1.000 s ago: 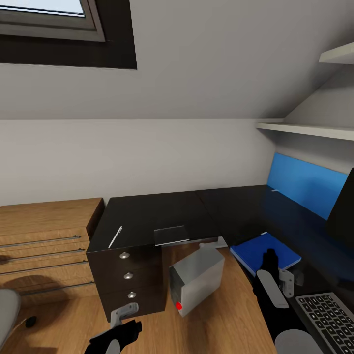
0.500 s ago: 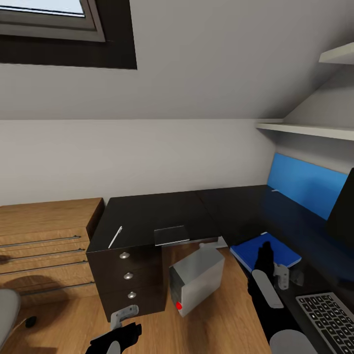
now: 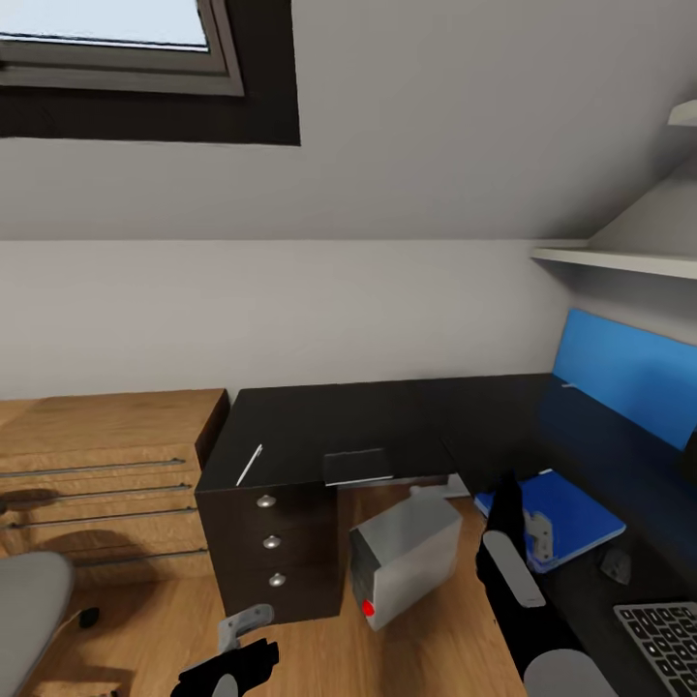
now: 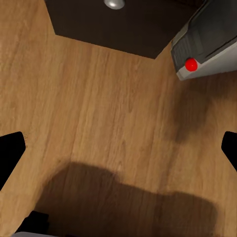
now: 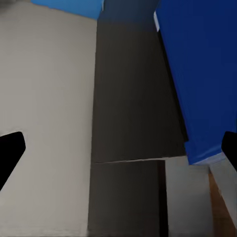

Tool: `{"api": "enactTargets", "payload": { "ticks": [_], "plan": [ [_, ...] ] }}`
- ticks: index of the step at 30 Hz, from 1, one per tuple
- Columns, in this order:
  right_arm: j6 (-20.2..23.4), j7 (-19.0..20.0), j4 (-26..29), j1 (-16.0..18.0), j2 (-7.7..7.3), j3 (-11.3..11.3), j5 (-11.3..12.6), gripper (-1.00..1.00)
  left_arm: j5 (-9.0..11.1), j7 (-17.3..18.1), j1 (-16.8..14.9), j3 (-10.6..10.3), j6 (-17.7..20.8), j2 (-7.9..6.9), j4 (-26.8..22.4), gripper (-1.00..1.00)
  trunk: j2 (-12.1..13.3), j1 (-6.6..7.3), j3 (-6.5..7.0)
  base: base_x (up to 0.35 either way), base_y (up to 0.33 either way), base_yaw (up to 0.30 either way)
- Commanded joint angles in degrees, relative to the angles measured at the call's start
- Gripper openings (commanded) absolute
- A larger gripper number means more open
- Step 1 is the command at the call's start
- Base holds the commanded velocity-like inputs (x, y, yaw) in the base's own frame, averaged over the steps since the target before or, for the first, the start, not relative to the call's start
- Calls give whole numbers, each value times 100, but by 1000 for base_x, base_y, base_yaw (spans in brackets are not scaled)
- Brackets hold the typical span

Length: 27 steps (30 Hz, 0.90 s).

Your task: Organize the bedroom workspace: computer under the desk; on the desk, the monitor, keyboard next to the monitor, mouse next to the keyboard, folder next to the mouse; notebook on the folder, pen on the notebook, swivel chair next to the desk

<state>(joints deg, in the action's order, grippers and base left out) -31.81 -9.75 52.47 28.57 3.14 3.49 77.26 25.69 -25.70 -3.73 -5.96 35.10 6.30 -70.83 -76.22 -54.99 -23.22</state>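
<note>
The tabletop (image 3: 387, 421) is glossy black, its drawer knobs (image 3: 272, 542) shiny metal. Floor (image 3: 445, 620) and cabinet (image 3: 97, 455) look like warm grained wood. The computer (image 3: 411, 552) is matt grey, the folder (image 3: 571, 508) smooth blue.

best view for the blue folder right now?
Head view: the folder lies flat on the desk, most of its outline visible, with the right gripper over its near edge. The right wrist view catches only a cropped blue slab. The left wrist view looks at the floor.
</note>
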Motion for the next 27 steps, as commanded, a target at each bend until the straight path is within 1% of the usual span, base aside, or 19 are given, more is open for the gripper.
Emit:
{"api": "enactTargets", "payload": {
  "ticks": [1, 4, 5, 7, 9, 10, 12, 13, 14, 15, 17, 18, 19, 20, 22, 23, 24, 25, 27],
  "plan": [
    [-15, -10, 6, -1, 5, -120, 21, 100, 59, -60, -5, -9, 8, 0, -4, 100, -4, 0, 0, 0, 0, 193],
    [-13, 1, -24, -4, 15, -488, 28, 100, 59, -59, -5, -10, 7, 3, 13, 100, -4, 0, 20, 0, 0, 193],
    [-11, 3, -38, -7, 17, -728, 31, 100, 58, -52, -5, -6, 2, 0, 109, 100, -4, 0, 26, 0, 0, 194],
    [-12, 1, -53, -7, 19, -1064, 33, 100, 43, -50, -5, -3, -5, -6, 293, 100, -4, 0, 39, 0, 0, 194],
    [-15, -4, -68, -7, 19, -1314, 31, 100, 34, -50, -5, -2, -14, -16, 420, 100, -4, 0, 52, 0, 0, 194],
    [-16, -5, -82, -6, 20, -1390, 30, 100, 32, -51, -5, -2, -15, -25, 459, 100, -4, 0, 59, 0, 0, 194],
    [-17, -6, -204, -5, 42, -1703, 26, 100, 27, -52, -3, -2, -34, -129, 638, 100, -4, 0, 72, 0, 0, 194],
    [-18, -5, -241, -4, 64, -1794, 23, 100, 27, -52, -3, -2, -49, -170, 691, 100, -4, 0, 78, 0, 0, 194],
    [-18, -6, -310, -5, 123, -1989, 9, 100, 28, -50, -4, -2, -70, -209, 748, 100, -4, 0, 85, 0, 0, 195],
    [-18, -5, -346, -6, 155, -2091, 4, 100, 30, -43, -4, -2, -137, -276, 860, 100, -4, 0, 91, 0, 0, 196],
    [-18, -7, -453, -5, 216, -2306, -4, 100, 28, -39, -4, -2, -244, -321, 978, 100, -4, 0, 104, 0, 0, 200],
    [-21, -6, -775, -4, 278, -2644, -16, 100, 23, -36, -4, -2, -468, -363, 1165, 100, -4, 0, 110, 0, 0, 206],
    [-24, -5, -908, -4, 293, -2756, -20, 100, 21, -33, -4, -2, -561, -373, 1223, 100, -4, 0, 117, 0, 0, 207],
    [-71, -2, -1526, -2, 348, -3235, -34, 100, 20, -23, -5, -2, -1092, -398, 1483, 100, -4, 0, 121, 0, 0, 217],
    [-93, -1, -1839, -4, 364, -3401, -36, 100, 19, -19, -5, -3, -1421, -404, 1690, 100, -4, 0, 130, 0, 0, 223],
    [-101, -1, -2096, -4, 370, -3467, -38, 100, 16, -17, -5, -6, -1630, -406, 1848, 100, -4, 0, 133, 0, 0, 229],
    [-106, -5, -2523, -4, 375, -3522, -36, 100, -3, -16, -5, -8, -1907, -408, 2069, 100, -4, 0, 136, 0, 0, 168],
    [-108, -2, -2797, -5, 374, -3546, -39, 100, -28, -15, -5, -9, -2062, -408, 2190, 100, -4, 0, 138, 0, 0, 111],
    [-101, 2, -3048, -6, 373, -3571, -54, 100, -55, -15, -5, -9, -2185, -409, 2297, 100, -4, 0, 141, 0, 0, 80]
  ]
}}
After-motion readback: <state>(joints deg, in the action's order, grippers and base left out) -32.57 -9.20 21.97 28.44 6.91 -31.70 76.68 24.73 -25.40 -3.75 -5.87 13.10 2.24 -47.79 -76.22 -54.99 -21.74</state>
